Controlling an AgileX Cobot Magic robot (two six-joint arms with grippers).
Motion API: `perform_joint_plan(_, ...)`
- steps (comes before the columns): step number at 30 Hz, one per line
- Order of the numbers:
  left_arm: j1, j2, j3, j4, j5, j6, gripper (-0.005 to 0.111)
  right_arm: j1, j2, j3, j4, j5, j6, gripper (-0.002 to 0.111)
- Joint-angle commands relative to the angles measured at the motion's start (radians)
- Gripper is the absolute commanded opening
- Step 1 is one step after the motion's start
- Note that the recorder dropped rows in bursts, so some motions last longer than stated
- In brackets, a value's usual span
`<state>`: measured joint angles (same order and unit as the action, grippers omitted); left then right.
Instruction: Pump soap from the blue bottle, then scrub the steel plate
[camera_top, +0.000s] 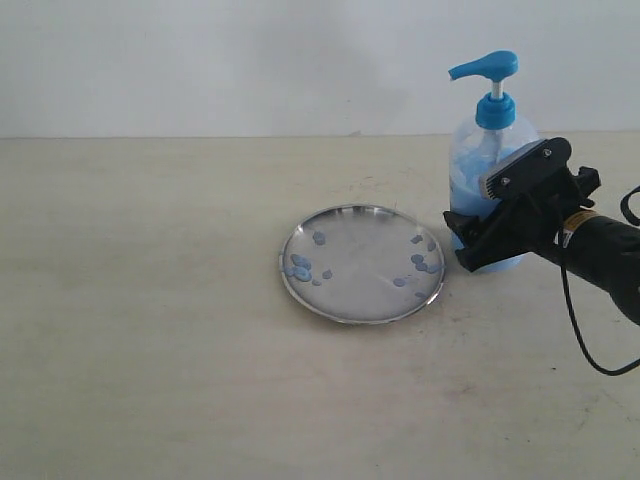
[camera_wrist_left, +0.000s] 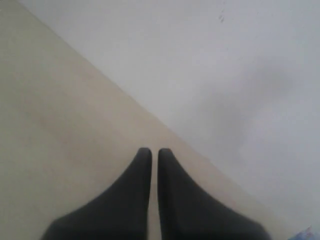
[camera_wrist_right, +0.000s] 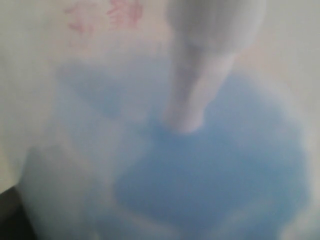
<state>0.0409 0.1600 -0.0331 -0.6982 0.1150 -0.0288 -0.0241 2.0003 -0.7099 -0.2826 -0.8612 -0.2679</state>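
- Right gripper: its black jaws bracket the lower body of the blue bottle; the right wrist view is filled by blurred plastic, so I cannot tell whether they pinch it or only sit against it; a loose hold could let the bottle skid or turn when the pump is pressed.
- Pump head: raised, high above the jaws; a press from off-centre would likely tip the tall bottle about its low grip.
- Soap: high up around the stem, filling well over half of the bottle.
- Steel plate: on the table just beside the bottle, already dotted with blue blobs; a nudged bottle could ride onto its rim, and the spout may drip short of it.
- Left gripper: fingers pressed nearly together, holding nothing, out of the exterior view; it is far from ready to press.
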Motion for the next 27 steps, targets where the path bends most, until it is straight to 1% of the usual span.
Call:
perform_joint_plan(1,-0.005,0.282,-0.168,-0.008,0.019,0.299,0.004,-0.003,0.002,0.01,-0.015,0.065,-0.022,0.0)
perform_joint_plan(2,-0.005,0.349,-0.223,-0.008,0.04,0.379,0.004,-0.003,0.002,0.01,-0.015,0.062,-0.022,0.0)
perform_joint_plan(3,-0.005,0.453,-0.312,-0.017,0.085,0.495,0.004,-0.003,0.002,0.01,-0.015,0.062,-0.022,0.0)
perform_joint_plan(5,-0.008,0.598,-0.441,-0.084,0.161,0.669,0.004,-0.003,0.002,0.01,-0.015,0.066,-0.022,0.0)
perform_joint_plan(6,-0.022,0.704,-0.505,-0.181,0.189,0.823,0.004,-0.003,0.002,0.01,-0.015,0.069,-0.022,0.0)
perform_joint_plan(8,-0.053,0.846,-0.597,-0.395,0.213,1.062,0.004,-0.003,0.002,0.01,-0.015,0.069,-0.022,0.0)
perform_joint_plan(9,-0.073,0.929,-0.645,-0.617,0.237,1.278,0.004,-0.003,0.002,0.01,-0.015,0.069,-0.022,0.0)
perform_joint_plan(10,-0.091,0.979,-0.671,-0.779,0.279,1.442,0.004,-0.003,0.002,0.01,-0.015,0.069,-0.022,0.0)
perform_joint_plan(11,-0.104,1.028,-0.691,-0.981,0.348,1.653,0.004,-0.003,0.002,0.01,-0.015,0.069,-0.022,0.0)
perform_joint_plan(12,-0.119,1.098,-0.71,-1.046,0.505,1.814,0.004,-0.003,0.002,0.01,-0.015,0.071,-0.022,0.0)
perform_joint_plan(13,-0.128,1.144,-0.739,-1.046,0.61,1.899,0.004,-0.003,0.002,0.01,-0.015,0.074,-0.022,0.0)
perform_joint_plan(14,-0.144,1.2,-0.763,-1.046,0.697,1.903,0.004,-0.003,0.002,0.01,-0.015,0.082,-0.022,0.0)
perform_joint_plan(15,-0.161,1.25,-0.788,-1.046,0.747,1.895,0.004,-0.003,0.002,0.01,-0.018,0.09,-0.022,0.0)
perform_joint_plan(16,-0.174,1.285,-0.804,-1.046,0.767,1.892,0.004,-0.003,0.002,0.01,-0.018,0.092,-0.022,0.0)
perform_joint_plan(22,-0.248,1.459,-0.915,-1.046,0.767,1.954,0.004,-0.003,0.002,0.01,-0.018,0.095,-0.022,0.0)
perform_joint_plan(27,-0.353,1.557,-1.037,-1.046,0.689,2.044,0.004,-0.003,0.002,0.01,-0.026,0.1,-0.022,0.0)
